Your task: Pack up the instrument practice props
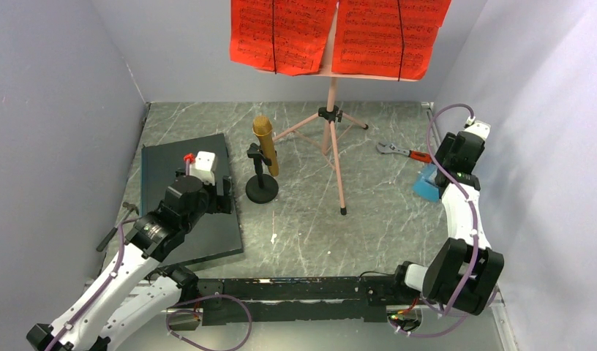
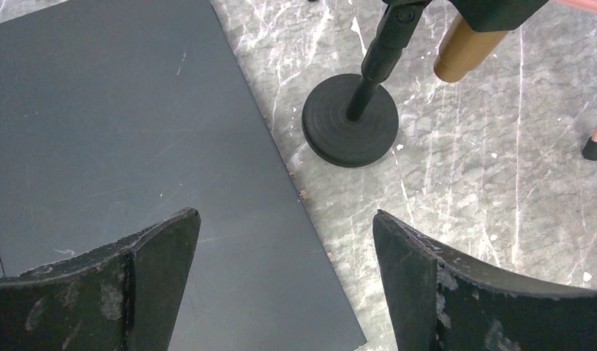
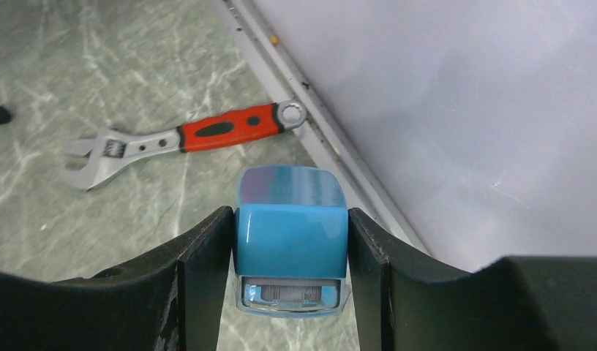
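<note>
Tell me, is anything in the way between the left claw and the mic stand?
No. The open left gripper hangs over the slab edge, and only flat slab and bare table lie between it and the mic stand. Nothing visible blocks it.

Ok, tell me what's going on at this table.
The right gripper is shut on the small blue metronome beside the right wall, with the red-handled wrench lying just beyond it. The left gripper is open, hanging over the edge of the dark slab, close to the black round base under the gold microphone. The pink music stand stands at the back with its red sheet-music pages on it; neither gripper touches it or the microphone.
</note>
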You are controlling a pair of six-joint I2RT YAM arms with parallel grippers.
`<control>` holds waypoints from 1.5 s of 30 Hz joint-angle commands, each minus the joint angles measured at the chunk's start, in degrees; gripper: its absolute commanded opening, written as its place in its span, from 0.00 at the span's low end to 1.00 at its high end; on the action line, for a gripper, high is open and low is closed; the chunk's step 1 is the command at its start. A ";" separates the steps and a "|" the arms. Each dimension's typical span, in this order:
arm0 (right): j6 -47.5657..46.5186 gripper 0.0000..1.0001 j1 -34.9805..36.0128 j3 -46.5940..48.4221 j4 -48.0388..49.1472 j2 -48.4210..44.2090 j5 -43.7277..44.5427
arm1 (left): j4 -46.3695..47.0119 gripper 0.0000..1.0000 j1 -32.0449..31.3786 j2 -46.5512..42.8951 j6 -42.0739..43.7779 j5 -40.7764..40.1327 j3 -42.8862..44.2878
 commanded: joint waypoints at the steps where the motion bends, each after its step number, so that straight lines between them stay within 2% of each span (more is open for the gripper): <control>1: 0.84 0.00 -0.79 -0.18 15.72 1.39 6.93 | 1.77 0.94 -0.25 -1.44 0.44 0.76 1.14; 4: -1.01 0.00 -1.05 -0.68 18.39 3.75 7.64 | 1.94 0.94 -0.25 -1.98 0.44 0.98 1.01; 9: -1.15 0.00 -1.22 0.35 16.61 6.57 5.58 | 2.03 0.94 -0.25 -2.46 0.46 1.14 1.02; 10: -1.05 0.03 -1.22 0.24 16.59 6.65 5.12 | 2.04 0.94 -0.23 -2.53 0.56 1.18 0.99; 23: 0.86 0.62 -1.21 2.55 9.88 3.22 3.08 | 2.52 0.94 -0.25 -1.83 0.79 3.41 0.99; 33: 3.91 0.86 -1.21 2.12 5.02 -4.18 -2.51 | 3.35 0.94 -0.21 -1.31 0.97 6.16 0.90; 35: 5.48 0.98 -1.12 1.15 4.39 -6.41 -5.75 | 3.82 0.94 -0.25 -1.06 1.05 7.30 0.77; 45: 11.33 1.00 1.89 -7.85 4.25 -23.10 -20.65 | 7.55 0.94 -0.24 2.36 2.78 9.63 1.61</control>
